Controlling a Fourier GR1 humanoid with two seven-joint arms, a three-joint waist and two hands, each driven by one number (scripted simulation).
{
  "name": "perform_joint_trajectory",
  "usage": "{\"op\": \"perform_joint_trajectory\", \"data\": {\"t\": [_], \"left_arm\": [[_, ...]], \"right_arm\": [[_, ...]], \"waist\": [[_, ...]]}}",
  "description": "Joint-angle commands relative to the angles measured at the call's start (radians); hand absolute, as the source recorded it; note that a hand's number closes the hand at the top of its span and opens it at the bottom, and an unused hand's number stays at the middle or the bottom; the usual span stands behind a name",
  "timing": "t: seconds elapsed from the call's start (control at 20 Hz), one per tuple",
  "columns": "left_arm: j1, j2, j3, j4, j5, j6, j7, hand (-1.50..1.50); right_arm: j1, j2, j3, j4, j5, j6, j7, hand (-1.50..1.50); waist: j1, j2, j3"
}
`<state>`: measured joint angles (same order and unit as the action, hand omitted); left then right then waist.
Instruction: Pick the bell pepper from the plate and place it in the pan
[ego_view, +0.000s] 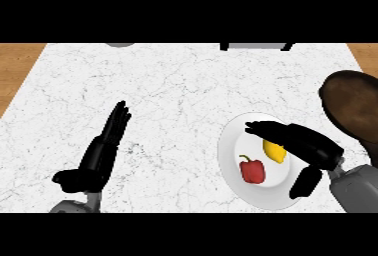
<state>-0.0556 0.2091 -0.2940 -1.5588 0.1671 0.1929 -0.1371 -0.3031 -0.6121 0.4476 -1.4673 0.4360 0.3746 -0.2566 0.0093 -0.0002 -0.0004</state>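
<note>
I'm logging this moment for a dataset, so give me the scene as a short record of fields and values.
surface: white marbled counter
plate: white, holds both foods
bell pepper: red, on the plate, not held
lemon: yellow, beside the pepper
pan: dark brown, at the right edge
right hand: open, above the plate
left hand: open, resting at the left

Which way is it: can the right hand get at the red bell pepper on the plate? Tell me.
Probably yes. The right hand is open above the plate, over the yellow item. The bell pepper lies just beside it, uncovered, with nothing between them.
</note>
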Motion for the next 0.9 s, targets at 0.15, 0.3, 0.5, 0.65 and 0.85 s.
{"op": "perform_joint_trajectory", "data": {"t": [0.15, 0.3, 0.5, 0.65, 0.85], "left_arm": [[-0.005, -0.027, 0.040, 0.044, -0.012, -0.046, -0.041, 0.00], [0.036, -0.013, 0.058, -0.004, -0.030, -0.066, -0.016, 0.00], [-0.022, -0.062, 0.071, 0.032, -0.074, -0.059, 0.006, 0.00], [0.046, -0.101, 0.041, 0.037, -0.105, -0.056, -0.058, 0.00], [-0.041, -0.067, 0.124, 0.018, -0.066, -0.097, 0.055, 0.00]], "right_arm": [[0.085, 0.065, 0.046, -0.086, 0.160, 0.024, 0.106, -1.50], [0.053, 0.146, 0.018, 0.034, 0.219, 0.020, 0.055, -1.50], [0.084, 0.159, -0.037, -0.005, 0.259, 0.070, 0.063, -1.50], [0.083, 0.198, -0.062, 0.031, 0.285, 0.067, 0.033, -1.50], [0.017, 0.257, -0.103, 0.135, 0.304, 0.070, 0.011, -1.50]], "waist": [[-0.012, -0.001, 0.000], [-0.007, 0.000, 0.000], [-0.010, 0.000, 0.000], [-0.009, 0.000, 0.000], [-0.007, 0.001, 0.000]]}}
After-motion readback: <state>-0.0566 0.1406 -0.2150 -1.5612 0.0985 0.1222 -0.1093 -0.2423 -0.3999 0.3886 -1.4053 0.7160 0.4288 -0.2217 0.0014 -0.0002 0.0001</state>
